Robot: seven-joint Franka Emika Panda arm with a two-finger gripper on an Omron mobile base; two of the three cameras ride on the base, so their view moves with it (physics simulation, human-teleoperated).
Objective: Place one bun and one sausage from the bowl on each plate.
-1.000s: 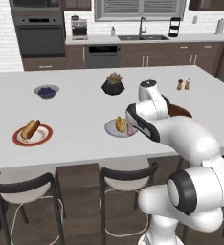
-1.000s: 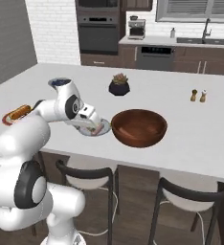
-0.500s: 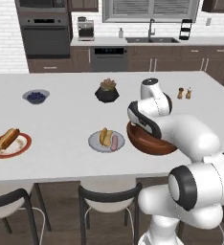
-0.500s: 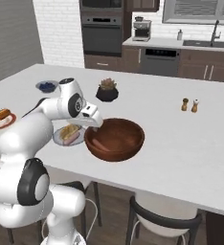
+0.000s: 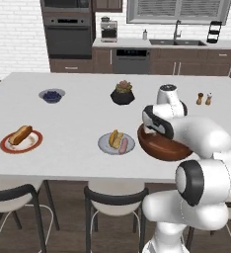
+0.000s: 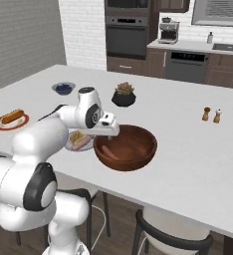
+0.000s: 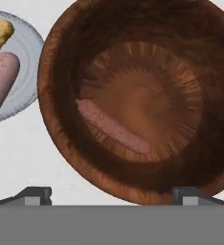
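Tool over bowl, jaws released.

We log the tool (image 7: 111, 194) spread wide, nothing gripped, poised above the near rim of the bowl (image 7: 61, 62). One sausage (image 7: 111, 127) lies inside the bowl, left of centre in the hand view. Just beside the bowl, apart from it, we list the grey plate (image 5: 105, 145) bearing a bun (image 5: 115, 137) and a sausage. Well to the left on the table (image 5: 78, 116): the red plate (image 5: 6, 146) with a bun and sausage.
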